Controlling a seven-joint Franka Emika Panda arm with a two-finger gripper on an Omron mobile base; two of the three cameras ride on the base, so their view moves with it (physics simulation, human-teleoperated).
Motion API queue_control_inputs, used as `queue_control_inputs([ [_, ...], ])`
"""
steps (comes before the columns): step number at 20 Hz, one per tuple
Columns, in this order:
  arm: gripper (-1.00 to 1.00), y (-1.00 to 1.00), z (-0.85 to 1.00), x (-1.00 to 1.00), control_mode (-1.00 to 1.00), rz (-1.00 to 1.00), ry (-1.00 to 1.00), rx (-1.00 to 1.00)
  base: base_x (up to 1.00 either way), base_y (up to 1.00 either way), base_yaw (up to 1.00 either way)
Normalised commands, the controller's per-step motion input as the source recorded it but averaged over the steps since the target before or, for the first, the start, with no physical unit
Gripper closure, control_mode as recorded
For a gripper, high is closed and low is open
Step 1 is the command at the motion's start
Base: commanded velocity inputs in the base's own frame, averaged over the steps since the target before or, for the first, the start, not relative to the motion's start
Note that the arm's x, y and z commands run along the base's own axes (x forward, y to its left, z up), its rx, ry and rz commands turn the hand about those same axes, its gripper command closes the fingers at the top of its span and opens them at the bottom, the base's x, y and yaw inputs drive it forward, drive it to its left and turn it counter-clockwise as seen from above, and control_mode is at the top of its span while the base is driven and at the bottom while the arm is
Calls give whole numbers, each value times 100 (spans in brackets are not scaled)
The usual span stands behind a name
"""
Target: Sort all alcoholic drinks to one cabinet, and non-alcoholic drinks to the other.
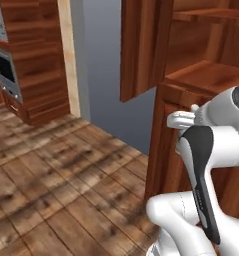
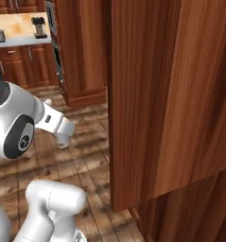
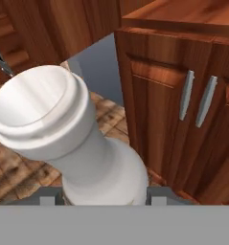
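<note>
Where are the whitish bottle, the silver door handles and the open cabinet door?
whitish bottle [image 3: 63,124]: hand view, on its neck.
silver door handles [image 3: 186,94]: hand view, on the left bar.
open cabinet door [image 2: 152,94]: right base view, on its panel.

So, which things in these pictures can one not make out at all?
- Hand view: only the jaw tips show beside the whitish bottle; the exact contact is cut off by the edge.
- Right base view: the open cabinet door hides the shelves.
- Left base view: the arm covers the lower cabinet; the shelves are cut off by the edge.
</note>
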Motion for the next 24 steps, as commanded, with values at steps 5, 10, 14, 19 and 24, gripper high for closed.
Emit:
queue_control_inputs([
  [5, 100, 0, 0, 0, 100, 0, 0, 0, 86, -20, -35],
  [10, 100, 0, 0, 0, 100, 0, 0, 0, 18, -37, -32],
  [14, 100, 0, 0, 0, 100, 0, 0, 0, 13, -3, -44],
  [19, 100, 0, 0, 0, 100, 0, 0, 0, 8, 0, -39],
  [24, 100, 0, 0, 0, 100, 0, 0, 0, 26, 6, -31],
])
